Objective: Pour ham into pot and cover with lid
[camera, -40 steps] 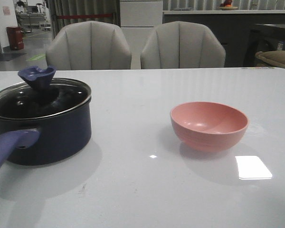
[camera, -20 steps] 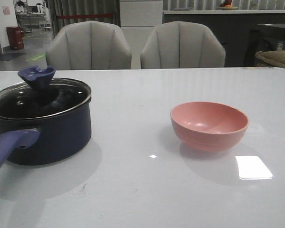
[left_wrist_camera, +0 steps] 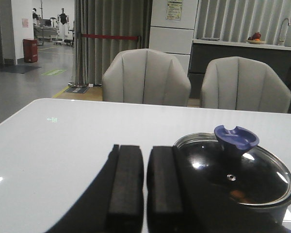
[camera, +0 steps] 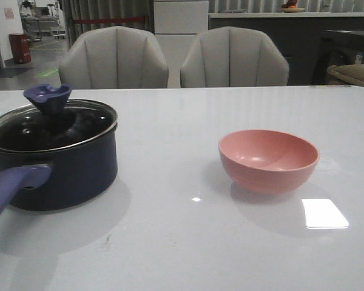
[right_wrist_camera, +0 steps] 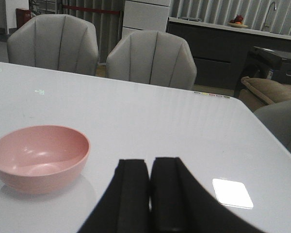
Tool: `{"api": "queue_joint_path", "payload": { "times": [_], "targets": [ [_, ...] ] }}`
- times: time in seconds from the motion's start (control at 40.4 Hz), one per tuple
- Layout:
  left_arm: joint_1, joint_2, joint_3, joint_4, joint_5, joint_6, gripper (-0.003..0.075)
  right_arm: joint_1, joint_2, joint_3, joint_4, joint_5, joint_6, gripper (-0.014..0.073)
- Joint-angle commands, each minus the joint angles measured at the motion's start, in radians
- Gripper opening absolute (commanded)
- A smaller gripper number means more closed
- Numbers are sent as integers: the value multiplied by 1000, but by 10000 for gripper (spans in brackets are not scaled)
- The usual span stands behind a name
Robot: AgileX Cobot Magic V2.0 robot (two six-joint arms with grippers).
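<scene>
I judge the task to be at its end: the lid point(camera: 51, 124) sits on the pot point(camera: 54, 170) at the middle left of the front frame, its rim resting all around the pot's edge, and the pink bowl point(camera: 268, 159) at the middle right looks empty inside. The ham I cannot see clearly; through the glass in the left wrist view there is only a faint orange spot, so I suppose it is in the pot. My left tool point(left_wrist_camera: 145, 187) is closed to a narrow slit and holds nothing, just beside the pot in its own view. My right tool point(right_wrist_camera: 149, 194) is also closed and empty, near the bowl but apart from it. The next move, I think, asks only for keeping both arms away. Compared with the earlier front frames, nothing has really moved on the table point(camera: 188, 242).
</scene>
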Motion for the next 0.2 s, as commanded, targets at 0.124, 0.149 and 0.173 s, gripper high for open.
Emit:
{"api": "queue_joint_path", "payload": {
  "times": [0.124,0.149,0.173],
  "targets": [
    [1,-19,21,0,-80,-6,132,-5,-20,-5,-15,-79,2,160],
    [1,-19,21,0,-80,-6,132,-5,-20,-5,-15,-79,2,160],
    [1,-19,21,0,-80,-6,132,-5,-20,-5,-15,-79,2,160]
  ]
}}
